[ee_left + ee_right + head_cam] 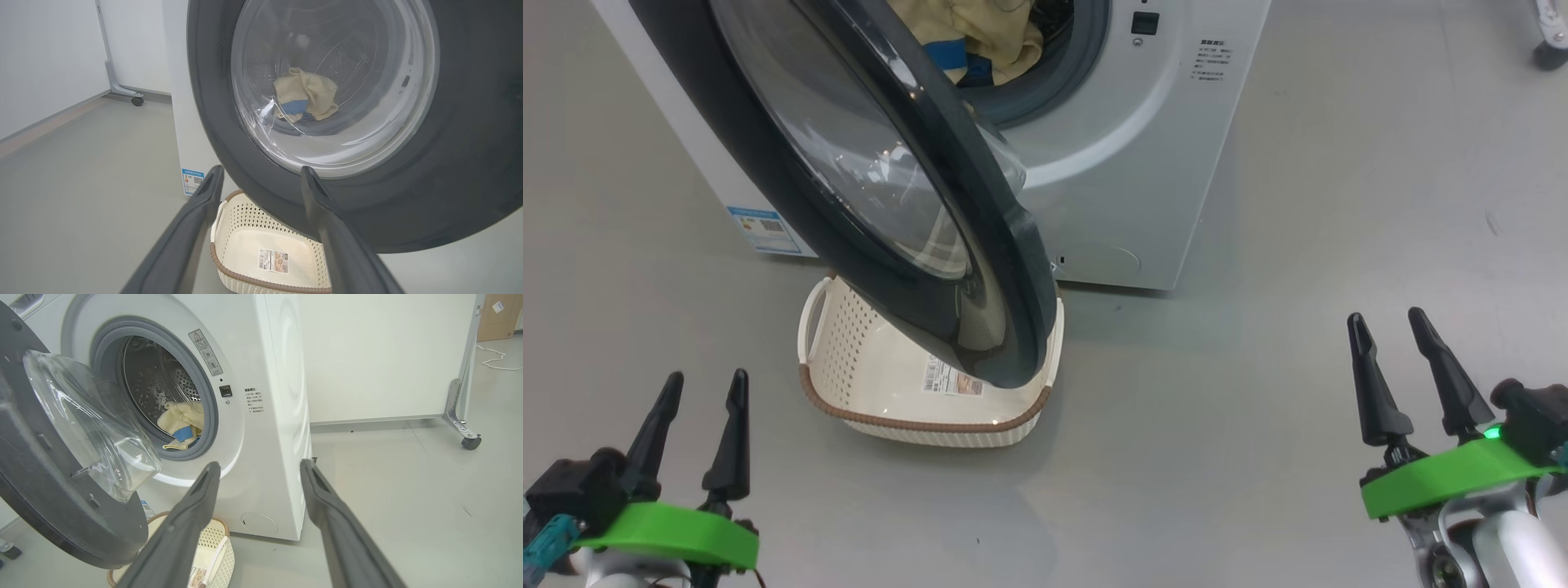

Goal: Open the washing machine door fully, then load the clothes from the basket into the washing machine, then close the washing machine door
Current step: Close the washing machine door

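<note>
The white washing machine (1127, 163) stands ahead with its black-rimmed door (874, 196) swung partly open over the cream basket (866, 384), whose bare bottom shows a label sticker. Pale yellow clothes (980, 37) with blue trim lie inside the drum, also seen as clothes (182, 422) past the grey gasket and as clothes (304, 96) through the door glass (335, 81). My left gripper (704, 388) is open at the lower left, short of the basket. My right gripper (1387, 322) is open at the lower right, well clear of the machine.
Grey floor (1339, 245) spreads wide to the right of the machine. A white partition on castor feet (470, 441) stands behind the machine's right side, and another castor (137, 100) sits by the wall at the left.
</note>
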Robot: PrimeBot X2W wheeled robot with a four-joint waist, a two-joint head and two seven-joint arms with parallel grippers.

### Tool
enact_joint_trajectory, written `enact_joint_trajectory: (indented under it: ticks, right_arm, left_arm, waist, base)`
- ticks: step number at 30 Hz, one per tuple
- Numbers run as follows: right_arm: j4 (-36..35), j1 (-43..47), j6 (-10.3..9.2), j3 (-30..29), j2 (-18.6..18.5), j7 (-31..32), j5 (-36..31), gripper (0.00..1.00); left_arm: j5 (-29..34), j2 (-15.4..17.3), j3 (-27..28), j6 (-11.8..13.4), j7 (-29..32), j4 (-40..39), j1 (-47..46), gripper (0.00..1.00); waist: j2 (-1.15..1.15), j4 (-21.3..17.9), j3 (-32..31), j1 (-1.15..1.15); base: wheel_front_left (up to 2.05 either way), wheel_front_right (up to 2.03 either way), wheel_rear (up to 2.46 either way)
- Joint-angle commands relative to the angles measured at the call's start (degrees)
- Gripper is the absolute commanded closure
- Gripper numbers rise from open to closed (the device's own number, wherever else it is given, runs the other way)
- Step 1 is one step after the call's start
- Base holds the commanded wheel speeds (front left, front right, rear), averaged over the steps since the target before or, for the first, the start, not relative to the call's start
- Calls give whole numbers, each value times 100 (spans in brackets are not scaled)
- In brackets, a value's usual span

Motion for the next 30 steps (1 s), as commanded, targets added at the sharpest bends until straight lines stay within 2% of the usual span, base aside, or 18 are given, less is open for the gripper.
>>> enact_joint_trajectory:
  ticks: [1,5,6,7,8,9,10,11,12,23,30]
  right_arm:
    - [-170,-47,9,70,-54,-36,6,0]
    - [-173,-47,9,51,-34,-36,6,0]
    - [-170,-44,9,46,-28,-36,9,4]
    - [-166,-39,9,42,-20,-36,12,28]
    - [-162,-34,9,39,-11,-36,15,59]
    - [-162,-34,9,39,-11,-36,15,59]
    - [-166,-33,9,18,12,-36,28,83]
    - [-162,-34,9,-5,37,-36,38,94]
    - [-153,-41,9,-20,63,-36,54,100]
    - [7,-710,9,146,300,-36,103,100]
    - [-395,-1328,9,374,405,-36,110,100]
  left_arm:
    - [35,165,215,2,-80,-168,-185,0]
    - [20,160,201,2,-80,-179,-206,0]
    - [15,156,193,2,-80,-178,-206,0]
    - [13,152,183,2,-80,-175,-203,0]
    - [9,146,173,2,-80,-173,-200,0]
    - [9,146,173,2,-80,-173,-200,0]
    - [6,138,161,2,-80,-174,-196,0]
    - [6,129,151,2,-80,-174,-186,0]
    - [8,118,142,2,-80,-182,-175,0]
    - [3,3,160,2,-80,-362,-119,0]
    - [74,-85,209,2,-80,-581,-55,0]
  waist:
    - [0,-7,9,0]
    - [0,-19,16,0]
    - [0,-20,12,0]
    - [0,-21,6,0]
    - [0,-22,-1,0]
    - [0,-22,-1,0]
    - [0,-24,-9,0]
    - [0,-27,-26,0]
    - [0,-28,-38,0]
    - [0,40,-114,0]
    - [0,204,-183,0]
  base:
    - [0,0,0]
    - [0,0,0]
    - [0,0,0]
    - [0,0,0]
    - [0,0,0]
    - [0,0,0]
    - [0,0,0]
    - [0,0,0]
    - [0,0,0]
    - [0,0,0]
    - [0,0,0]
